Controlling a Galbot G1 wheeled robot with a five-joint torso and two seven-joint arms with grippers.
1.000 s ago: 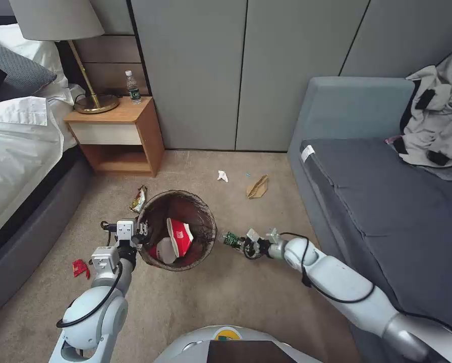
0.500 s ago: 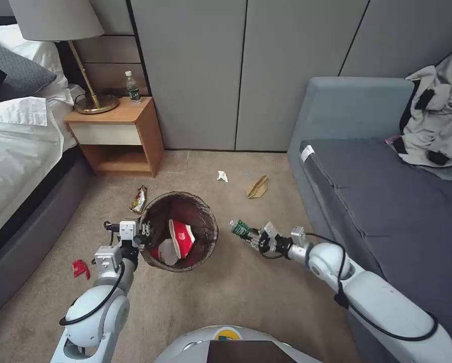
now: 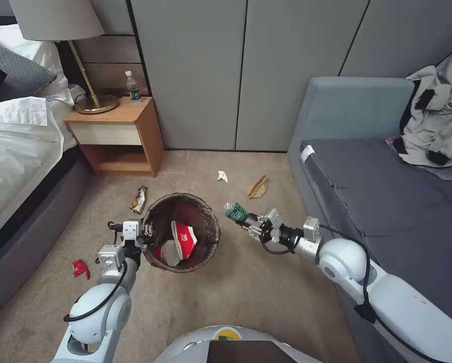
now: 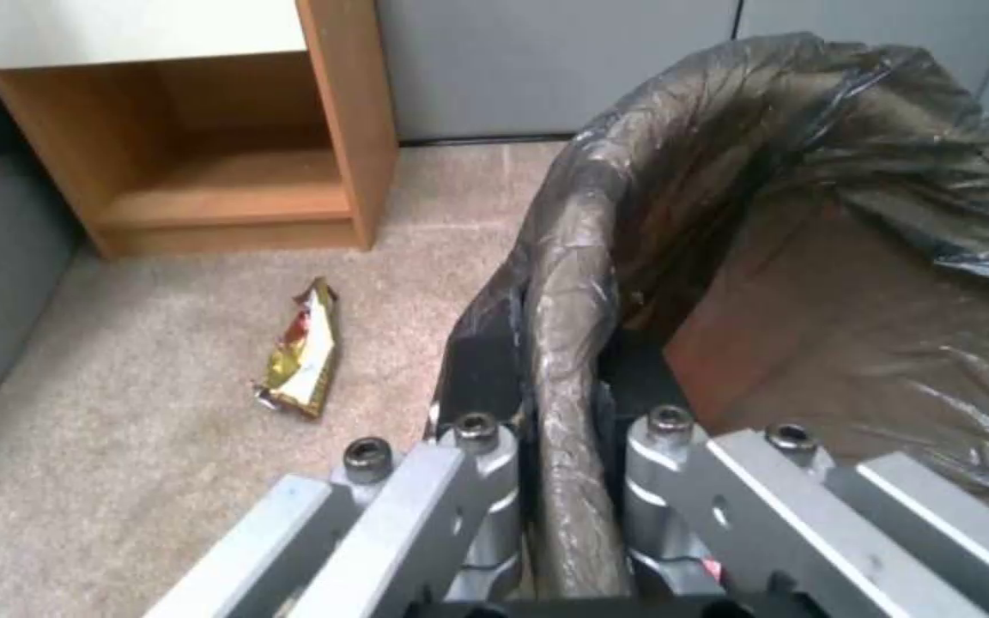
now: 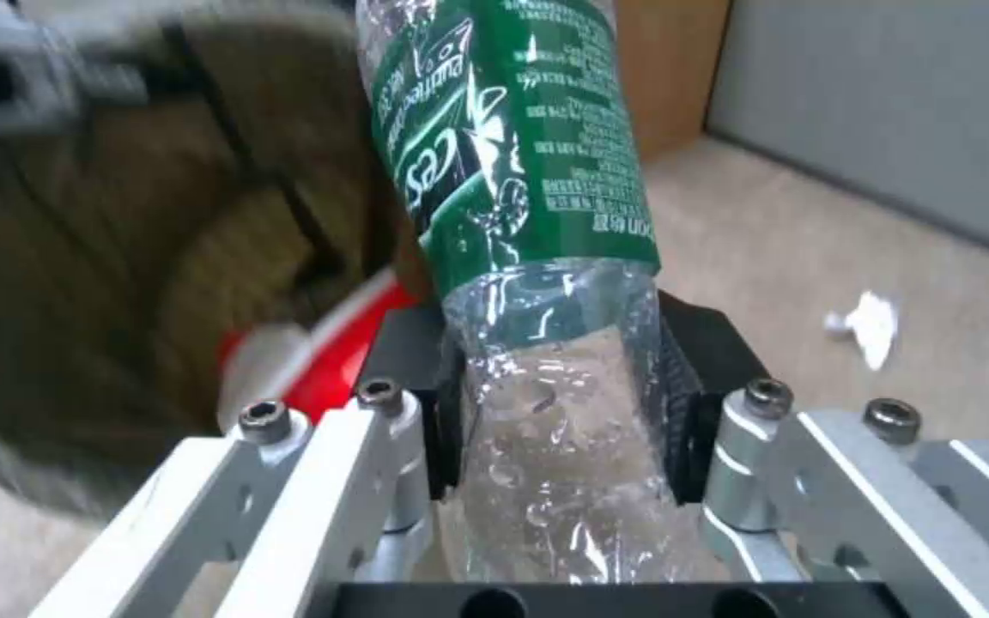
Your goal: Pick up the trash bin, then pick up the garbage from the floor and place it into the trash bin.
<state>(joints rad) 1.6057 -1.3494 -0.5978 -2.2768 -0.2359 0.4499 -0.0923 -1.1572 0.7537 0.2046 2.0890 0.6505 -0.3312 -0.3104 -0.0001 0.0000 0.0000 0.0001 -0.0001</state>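
The trash bin [image 3: 206, 215], lined with a dark brown bag, is in the middle of the carpet with a crushed red-and-white cup [image 3: 183, 237] inside. My left gripper [image 3: 144, 235] is shut on its near-left rim; in the left wrist view the left gripper [image 4: 558, 378] pinches the liner-covered rim [image 4: 569, 283]. My right gripper [image 3: 253, 225] holds a green-labelled plastic bottle [image 3: 235, 212] just right of the bin, its base end pointing at the rim. In the right wrist view the right gripper [image 5: 558, 395] clamps the bottle [image 5: 506, 172]. A yellow wrapper [image 3: 138, 199], white tissue [image 3: 222, 176], brown paper bag [image 3: 258, 187] and red scrap [image 3: 79, 268] lie on the floor.
A wooden nightstand [image 3: 120, 136] with a lamp and an upright bottle [image 3: 132, 88] stands at the back left beside the bed [image 3: 14, 166]. A grey sofa [image 3: 387, 201] with clothes on it fills the right. Grey cabinet doors [image 3: 246, 70] close the back.
My right arm has carried the bottle up from the carpet beside the bin to rim height. The left gripper keeps its hold on the rim.
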